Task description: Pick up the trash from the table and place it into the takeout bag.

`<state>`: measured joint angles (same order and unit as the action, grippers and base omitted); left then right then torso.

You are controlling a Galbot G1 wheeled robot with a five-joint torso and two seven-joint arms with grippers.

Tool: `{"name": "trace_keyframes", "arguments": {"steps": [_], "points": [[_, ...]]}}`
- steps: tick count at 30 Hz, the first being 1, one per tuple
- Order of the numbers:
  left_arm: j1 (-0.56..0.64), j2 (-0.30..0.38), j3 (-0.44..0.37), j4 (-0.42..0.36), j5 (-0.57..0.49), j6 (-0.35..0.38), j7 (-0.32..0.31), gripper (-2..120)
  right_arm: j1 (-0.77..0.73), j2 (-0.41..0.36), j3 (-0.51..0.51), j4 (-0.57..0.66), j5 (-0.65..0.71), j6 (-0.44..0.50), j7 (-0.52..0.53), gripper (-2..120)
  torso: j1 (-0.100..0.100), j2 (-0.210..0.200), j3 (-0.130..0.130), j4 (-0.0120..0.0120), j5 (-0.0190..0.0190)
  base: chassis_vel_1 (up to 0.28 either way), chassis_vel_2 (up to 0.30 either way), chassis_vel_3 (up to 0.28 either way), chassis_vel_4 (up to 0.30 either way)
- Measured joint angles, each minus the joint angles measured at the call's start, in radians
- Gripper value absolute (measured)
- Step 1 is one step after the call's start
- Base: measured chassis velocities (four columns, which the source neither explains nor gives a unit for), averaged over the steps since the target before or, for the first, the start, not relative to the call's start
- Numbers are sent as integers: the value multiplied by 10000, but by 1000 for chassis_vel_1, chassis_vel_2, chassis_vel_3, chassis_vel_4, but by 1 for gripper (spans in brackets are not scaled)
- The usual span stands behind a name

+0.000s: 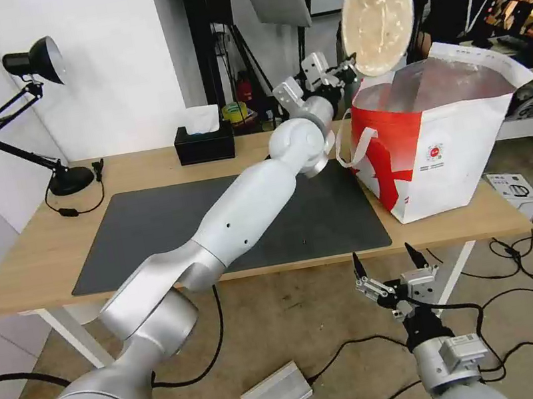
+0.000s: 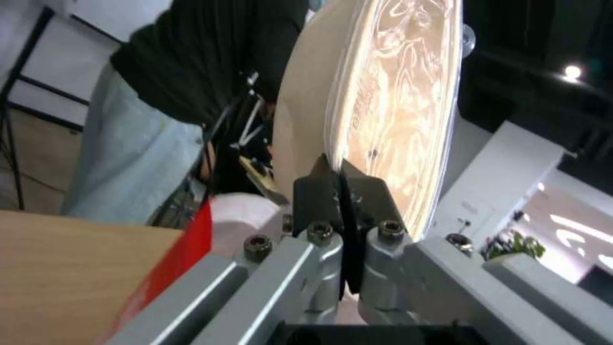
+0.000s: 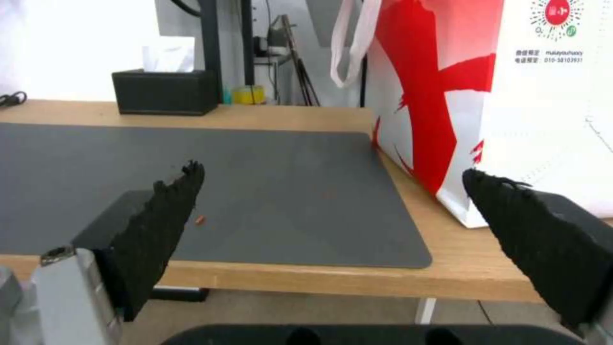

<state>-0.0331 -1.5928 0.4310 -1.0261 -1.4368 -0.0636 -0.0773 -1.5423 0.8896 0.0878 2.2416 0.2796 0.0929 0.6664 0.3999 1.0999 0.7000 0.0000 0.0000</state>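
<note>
My left gripper is shut on the rim of a shallow beige bowl, holding it on edge, raised over the near-left corner of the takeout bag's open mouth. The takeout bag is white with a red pattern and stands on the right end of the table. Up close, the black fingers pinch the bowl at its rim, with the bag's red edge beside them. My right gripper hangs open in front of the table's front edge, its fingers spread wide with nothing between them, facing the bag.
A dark grey mat covers the middle of the table. A black tissue box stands at the back edge and a black desk lamp at the back left. Cables and a silver box lie on the floor. A person stands behind the bag.
</note>
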Motion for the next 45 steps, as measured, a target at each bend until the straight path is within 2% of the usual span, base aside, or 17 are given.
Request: {"name": "trace_keyframes", "arguments": {"steps": [17,33,45], "points": [[-85,10,1083,355,69,256,774,0,0,0,0,0,0,0,0,100,0,0,0,0,0,0,0,0,0],[-118,14,1534,815,413,348,774,0,0,0,0,0,0,0,0,100,1,0,0,0,0,0,0,0,0],[-147,16,1657,866,526,388,715,0,0,0,0,0,0,0,0,100,0,1,0,0,0,0,0,0,0]]}}
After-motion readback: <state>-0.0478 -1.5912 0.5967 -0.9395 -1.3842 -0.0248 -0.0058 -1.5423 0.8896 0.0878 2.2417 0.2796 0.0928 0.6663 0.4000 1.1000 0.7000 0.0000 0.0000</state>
